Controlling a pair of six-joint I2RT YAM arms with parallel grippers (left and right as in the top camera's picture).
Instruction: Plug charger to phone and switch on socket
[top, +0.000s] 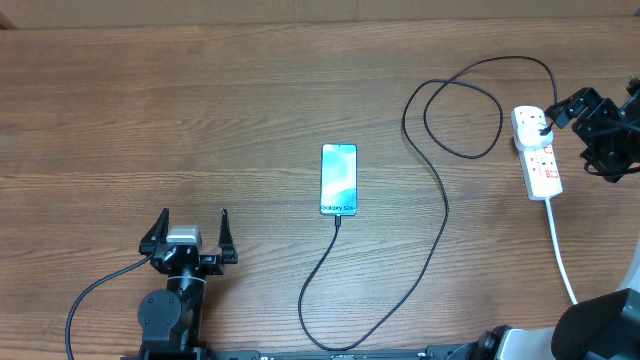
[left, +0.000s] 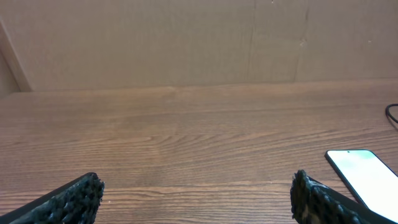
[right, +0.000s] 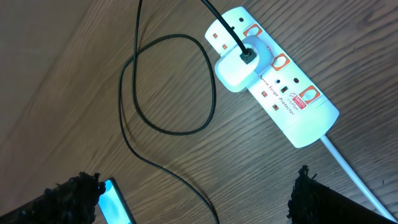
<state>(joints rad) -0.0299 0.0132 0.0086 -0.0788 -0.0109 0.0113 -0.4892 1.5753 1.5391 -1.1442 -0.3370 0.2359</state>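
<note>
— How far along was it?
— The charger (right: 225, 26) looked already joined to the bottom of the phone (top: 339, 180), which lay mid-table, and its plug sat in the socket (top: 541, 165).
— The switch?
— Couldn't tell; probably what was left. The right gripper (right: 193, 186) hung spread and empty by the socket. The left gripper (top: 193, 214) was spread too, holding nothing.

The place looks like a robotics lab or test bench rather than a home. A wood-grain desk (top: 200, 90) carries a phone (top: 339, 179), a charger (top: 441, 200) and a socket (top: 538, 152), connected to one another. Two black robot arms stand at its edges, the left arm (top: 165, 315) and the right arm (top: 606, 132). Behind the desk, the left wrist view shows a plain beige panel (left: 186, 43).
</note>
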